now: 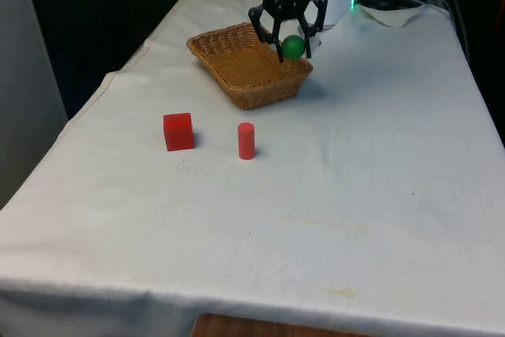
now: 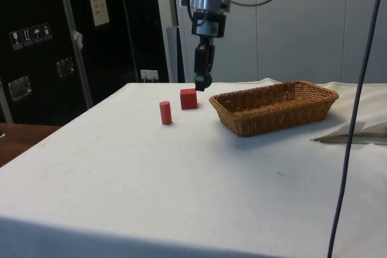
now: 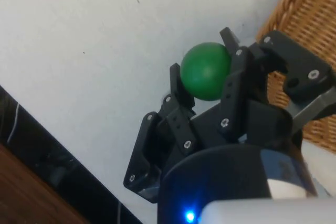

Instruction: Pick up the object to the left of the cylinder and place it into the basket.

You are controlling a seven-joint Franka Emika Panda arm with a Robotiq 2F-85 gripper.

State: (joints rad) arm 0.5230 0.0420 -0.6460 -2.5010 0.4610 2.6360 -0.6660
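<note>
My gripper (image 1: 292, 47) is shut on a green ball (image 1: 293, 46) and hangs in the air by the rim of the wicker basket (image 1: 223, 39) on the front view's right. In the wrist view the ball (image 3: 206, 71) sits between the fingers (image 3: 176, 85) over white cloth, just outside the basket (image 3: 310, 30). A red cube (image 1: 178, 131) rests on the cloth, to the front view's left of an upright red cylinder (image 1: 246, 140). From the side, the gripper (image 2: 202, 81) hovers with the cylinder (image 2: 165, 113) and the basket (image 2: 272, 113) on either side.
A crumpled white sheet (image 1: 398, 13) lies at the far end on the front view's right. A dark cable (image 2: 357, 107) hangs down near the side camera. The cloth drops off at the table's edges.
</note>
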